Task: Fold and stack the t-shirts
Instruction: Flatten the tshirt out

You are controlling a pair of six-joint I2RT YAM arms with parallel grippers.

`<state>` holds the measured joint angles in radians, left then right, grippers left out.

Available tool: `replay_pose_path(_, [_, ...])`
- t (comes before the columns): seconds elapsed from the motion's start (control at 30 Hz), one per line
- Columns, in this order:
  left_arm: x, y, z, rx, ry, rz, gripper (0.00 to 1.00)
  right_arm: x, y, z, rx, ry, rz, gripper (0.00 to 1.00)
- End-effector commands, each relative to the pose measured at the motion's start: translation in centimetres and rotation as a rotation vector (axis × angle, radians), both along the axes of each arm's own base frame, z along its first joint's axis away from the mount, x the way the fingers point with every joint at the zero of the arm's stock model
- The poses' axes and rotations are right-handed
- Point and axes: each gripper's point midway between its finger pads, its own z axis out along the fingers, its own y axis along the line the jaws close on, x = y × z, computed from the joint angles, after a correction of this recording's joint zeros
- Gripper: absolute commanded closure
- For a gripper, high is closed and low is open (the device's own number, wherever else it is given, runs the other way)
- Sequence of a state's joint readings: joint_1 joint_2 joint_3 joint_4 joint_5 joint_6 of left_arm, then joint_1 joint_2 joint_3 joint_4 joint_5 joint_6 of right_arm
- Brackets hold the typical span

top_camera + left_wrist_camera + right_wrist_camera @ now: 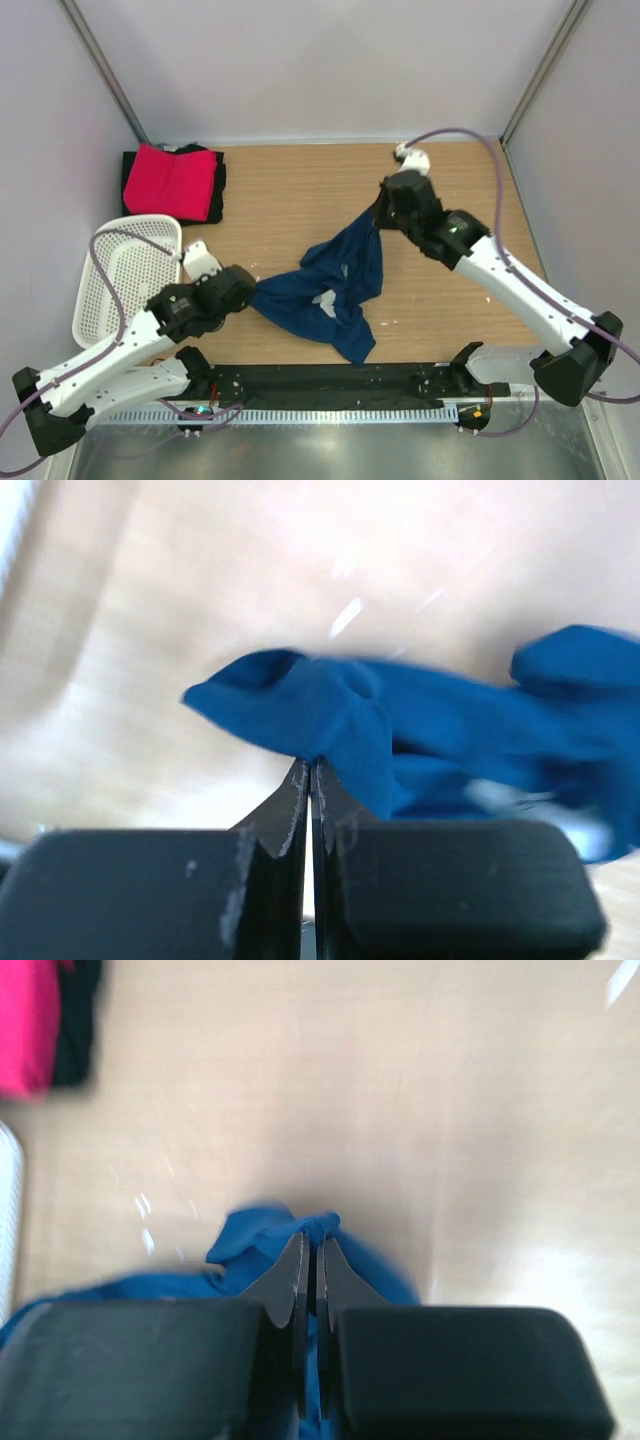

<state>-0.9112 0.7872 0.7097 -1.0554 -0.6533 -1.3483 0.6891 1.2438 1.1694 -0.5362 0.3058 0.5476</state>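
Observation:
The navy blue t-shirt hangs bunched between my two grippers over the middle of the wooden table, with a bit of white print showing. My left gripper is shut on its left corner, seen in the left wrist view with the navy blue t-shirt pinched at the tips. My right gripper is shut on its upper right corner, seen in the right wrist view with the cloth in the tips. The pink-red t-shirt lies folded on the black t-shirt at the back left.
A white perforated basket stands at the left edge, close to my left arm. A black rail runs along the table's near edge. Grey walls enclose the table on the left, back and right.

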Motion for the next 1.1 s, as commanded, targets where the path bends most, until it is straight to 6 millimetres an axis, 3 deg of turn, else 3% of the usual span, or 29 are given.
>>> replay_pose_path(0.0, [4.1, 2.9, 9.2, 0.155, -0.251, 0.069, 1.0, 1.2, -6.4, 9.8, -0.149, -0.213, -0.174, 0.99])
replay_pose_path(0.03, [5.2, 2.5, 13.6, 0.118, -0.326, 0.078, 1.0, 1.7, -7.6, 13.6, -0.139, -0.278, -0.204, 0.99])
replay_pose_path(0.1, [8.0, 2.6, 17.8, 0.145, -0.387, 0.113, 1.0, 2.5, -8.7, 15.8, -0.159, -0.305, -0.233, 0.99])
replay_pose_path(0.13, [8.9, 3.0, 21.6, 0.167, -0.444, 0.098, 1.0, 2.9, -10.3, 19.2, -0.154, -0.364, -0.266, 0.99])
replay_pose_path(0.17, [10.2, 2.7, 24.5, 0.15, -0.515, 0.107, 1.0, 3.3, -10.7, 20.6, -0.154, -0.387, -0.271, 0.99])
replay_pose_path(0.2, [11.9, 2.9, 25.6, 0.185, -0.521, 0.116, 1.0, 3.6, -11.0, 23.6, -0.13, -0.442, -0.275, 0.99])
replay_pose_path(0.23, [12.5, 3.2, 27.3, 0.235, -0.538, 0.087, 1.0, 3.9, -11.4, 24.9, -0.125, -0.468, -0.281, 0.99])
replay_pose_path(0.27, [12.9, 3.3, 31.8, 0.191, -0.62, 0.1, 1.0, 4.0, -12.3, 26.3, -0.15, -0.498, -0.289, 0.99])
replay_pose_path(0.3, [13.1, 3.3, 33.3, 0.193, -0.638, 0.091, 1.0, 4.4, -12.3, 27.2, -0.156, -0.51, -0.29, 0.99])
replay_pose_path(0.33, [13.7, 3.1, 34.5, 0.207, -0.648, 0.086, 1.0, 3.4, -13.2, 30.3, -0.128, -0.574, -0.313, 0.99])
replay_pose_path(0.37, [13.1, 3.6, 37.1, 0.204, -0.692, 0.089, 1.0, 3.0, -13.5, 31.1, -0.133, -0.584, -0.315, 0.99])
replay_pose_path(0.4, [12.9, 3.9, 38.1, 0.206, -0.71, 0.091, 1.0, 2.7, -13.7, 31.9, -0.137, -0.601, -0.312, 0.99])
replay_pose_path(0.43, [12.7, 4.2, 38.6, 0.213, -0.718, 0.099, 1.0, 2.0, -14.1, 32.9, -0.127, -0.625, -0.318, 0.99])
replay_pose_path(0.57, [11.1, 5.5, 39.6, 0.234, -0.742, 0.089, 1.0, 0.7, -14.9, 32.4, -0.146, -0.616, -0.318, 0.99])
replay_pose_path(0.63, [10.7, 5.5, 38.9, 0.243, -0.734, 0.062, 1.0, 0.6, -15.0, 31.3, -0.167, -0.599, -0.316, 0.99])
replay_pose_path(0.8, [7.7, 6.0, 38.3, 0.149, -0.744, 0.01, 1.0, -0.8, -15.6, 32.0, -0.157, -0.614, -0.311, 0.99])
replay_pose_path(0.83, [7.4, 5.9, 38.1, 0.136, -0.742, -0.001, 1.0, -1.2, -15.9, 32.8, -0.156, -0.634, -0.313, 0.99])
replay_pose_path(0.93, [6.3, 7.0, 36.9, 0.162, -0.715, 0.01, 1.0, -1.6, -16.9, 33.9, -0.169, -0.654, -0.356, 0.99])
replay_pose_path(1.03, [5.4, 7.8, 34.7, 0.17, -0.654, 0.036, 1.0, -1.1, -17.1, 33.0, -0.204, -0.61, -0.37, 0.99])
replay_pose_path(1.07, [5.4, 7.7, 32.4, 0.192, -0.588, 0.021, 1.0, -1.0, -16.9, 32.1, -0.21, -0.577, -0.368, 0.99])
